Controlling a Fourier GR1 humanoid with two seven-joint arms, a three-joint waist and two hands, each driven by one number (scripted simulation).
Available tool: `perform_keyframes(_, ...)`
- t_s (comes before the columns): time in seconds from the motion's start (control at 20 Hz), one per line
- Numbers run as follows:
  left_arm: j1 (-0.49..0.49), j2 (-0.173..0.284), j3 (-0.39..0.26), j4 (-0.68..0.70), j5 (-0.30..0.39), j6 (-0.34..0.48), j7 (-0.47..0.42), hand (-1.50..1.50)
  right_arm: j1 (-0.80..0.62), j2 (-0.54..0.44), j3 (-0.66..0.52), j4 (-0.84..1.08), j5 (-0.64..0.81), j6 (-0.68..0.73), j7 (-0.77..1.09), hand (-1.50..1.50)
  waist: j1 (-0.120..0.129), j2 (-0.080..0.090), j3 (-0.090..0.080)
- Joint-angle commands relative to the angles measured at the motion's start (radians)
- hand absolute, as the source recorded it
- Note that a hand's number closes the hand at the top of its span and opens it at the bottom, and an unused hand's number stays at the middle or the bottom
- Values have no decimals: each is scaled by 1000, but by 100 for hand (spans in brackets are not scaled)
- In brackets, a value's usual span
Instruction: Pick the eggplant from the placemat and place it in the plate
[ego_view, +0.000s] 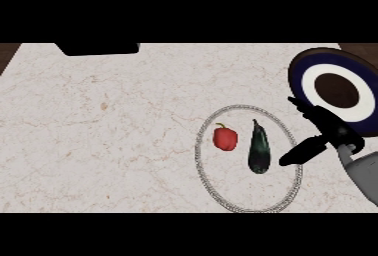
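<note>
Beside the eggplant (258, 150), right hand (325, 131), fingers (298, 154) spread, partly overlapping the edge-cropped plate (304, 64).

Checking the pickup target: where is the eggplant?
Head view, right of centre: the eggplant lies on the placemat, between the red pepper and the right hand.
</note>
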Motion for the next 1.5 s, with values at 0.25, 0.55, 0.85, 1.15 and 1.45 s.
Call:
perform_keyframes(0.25,-270,-128,-81,-80,38,-30,-73,0,-49,63,78,-9,65,-19,109,-150,-36,0,-21)
perform_keyframes(0.55,-274,-134,-70,-69,35,-58,-87,0,-61,83,114,32,111,-28,164,-150,-33,4,-19)
perform_keyframes(0.85,-275,-142,-50,-69,25,-61,-85,0,-64,115,132,39,115,-22,169,-150,-44,4,-16)
perform_keyframes(1.15,-265,-150,-37,-60,34,-80,-84,0,-64,145,164,59,127,-7,188,-150,-45,5,-16)
perform_keyframes(1.45,-275,-165,-32,-51,27,-87,-100,0,-83,158,227,84,179,38,134,150,-45,11,-15)
